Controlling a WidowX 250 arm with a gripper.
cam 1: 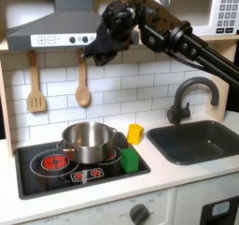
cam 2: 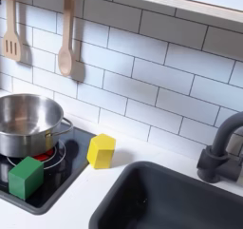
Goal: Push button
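Note:
Small red button marks [cam 1: 86, 174] sit at the front edge of the black cooktop [cam 1: 37, 177] in the first exterior view. My gripper [cam 1: 96, 53] hangs high above the cooktop, just under the grey range hood [cam 1: 51, 25] and in front of the wooden spoon's handle. The black arm reaches in from the first exterior view's upper right. Its fingers point down and to the left, well clear of the buttons. The fingers are too small and dark to tell whether they are open or shut.
A steel pot [cam 1: 89, 140] [cam 2: 28, 119] stands on the cooktop, with a green block [cam 1: 129, 159] [cam 2: 26, 176] and a yellow block [cam 1: 135, 133] [cam 2: 101, 149] beside it. A sink [cam 1: 219, 152] [cam 2: 142, 190] with a dark faucet [cam 1: 189, 91] [cam 2: 223, 147] lies to the right. A wooden spatula [cam 1: 35, 87] [cam 2: 11, 28] and a spoon [cam 1: 82, 89] [cam 2: 65, 38] hang on the tiles.

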